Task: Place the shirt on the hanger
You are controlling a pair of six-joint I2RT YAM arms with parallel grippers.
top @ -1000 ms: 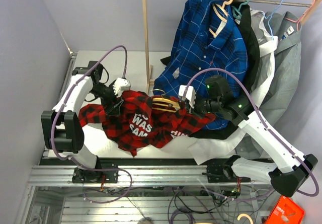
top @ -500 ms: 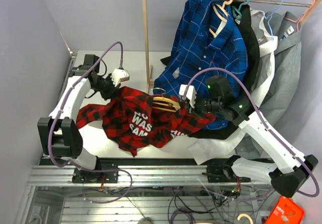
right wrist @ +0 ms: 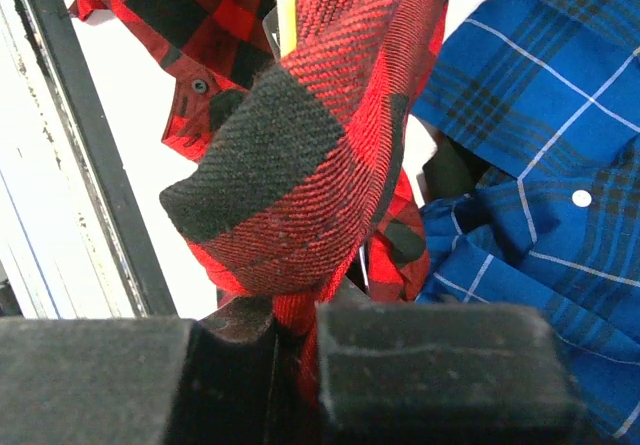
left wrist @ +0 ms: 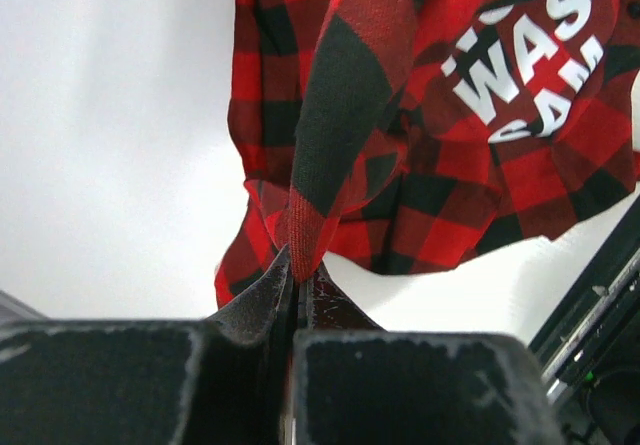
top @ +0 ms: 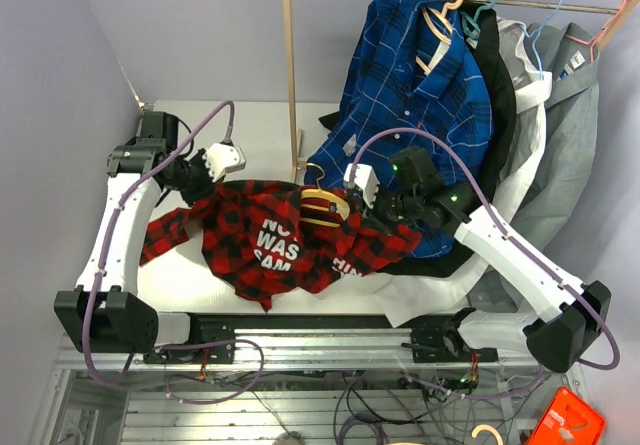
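Left gripper (left wrist: pixel 295 270): jaws closed to a thin slit, pinching a narrow fold of red-and-black cloth; it sits left of the wooden rack post (top: pixel 291 75).
Right gripper (right wrist: pixel 295 315): jaws nearly together, with a thick roll of the same plaid clamped between them; it sits just right of the post's foot.
Shirt (top: pixel 270 240): stretched between the two grippers in front of the post, raised at both pinched ends, with its lower part draped on the white table (top: pixel 260 130) and its white lettering facing up.
Hanger (top: pixel 325 203): pale tan, at the shirt's neck, just right of the post's foot, with its hook curving up toward the post. How far its shoulders sit under the cloth cannot be told.
Left wrist view alone: the pinched fold hanging down from the fingertips, and the letters "WAS" close up.
Right wrist view alone: a dark button on the plaid, and a pale strip of hanger behind the roll.
Top view alone: both arms together.
Blue plaid shirt (top: pixel 420 75): hung on the rail right of the post, behind the right gripper.
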